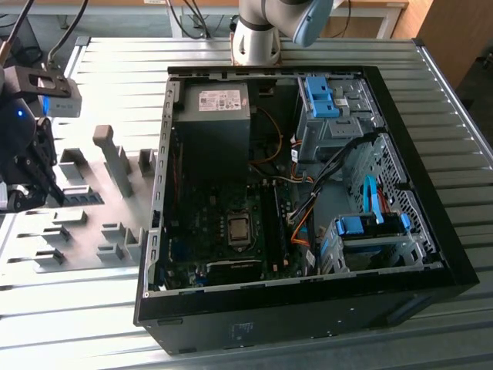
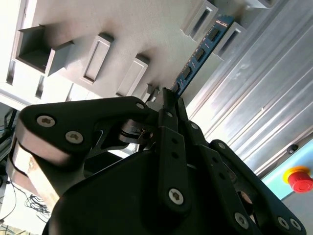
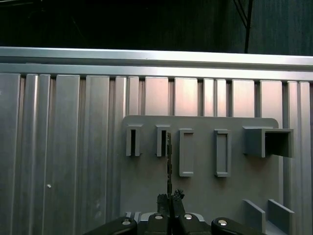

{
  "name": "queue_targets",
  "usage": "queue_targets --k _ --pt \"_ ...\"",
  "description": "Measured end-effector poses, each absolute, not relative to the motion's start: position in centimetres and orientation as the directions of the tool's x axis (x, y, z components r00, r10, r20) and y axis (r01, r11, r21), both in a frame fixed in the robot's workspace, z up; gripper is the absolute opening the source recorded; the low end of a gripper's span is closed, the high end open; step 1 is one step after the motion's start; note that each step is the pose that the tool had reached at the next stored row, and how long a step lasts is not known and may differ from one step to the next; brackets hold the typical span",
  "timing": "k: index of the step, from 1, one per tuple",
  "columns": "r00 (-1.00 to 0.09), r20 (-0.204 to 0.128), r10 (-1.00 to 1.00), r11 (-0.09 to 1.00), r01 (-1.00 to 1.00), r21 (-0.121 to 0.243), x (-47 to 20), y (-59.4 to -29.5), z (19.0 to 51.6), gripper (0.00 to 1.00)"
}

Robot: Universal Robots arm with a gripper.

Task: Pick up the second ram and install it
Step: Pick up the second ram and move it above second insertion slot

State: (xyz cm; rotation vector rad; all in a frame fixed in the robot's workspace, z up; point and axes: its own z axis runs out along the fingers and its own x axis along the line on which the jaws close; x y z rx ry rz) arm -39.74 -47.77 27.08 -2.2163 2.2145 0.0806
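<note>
Open PC case (image 1: 308, 327) sits on the ribbed metal table (image 1: 451, 116), grey holder blocks (image 1: 115, 158) just beside it on the exterior view's left.

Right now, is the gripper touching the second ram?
Touching. In the second wrist view the gripper pinches one end of the second ram, with no gap between them; the first wrist view shows the same.
</note>
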Motion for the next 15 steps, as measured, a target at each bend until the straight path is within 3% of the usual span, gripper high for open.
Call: queue_targets --k 15 --pt "0.0 -0.042 -0.999 -0.001 -1.0 0.031 -39.74 -47.77 27.75 0.14"
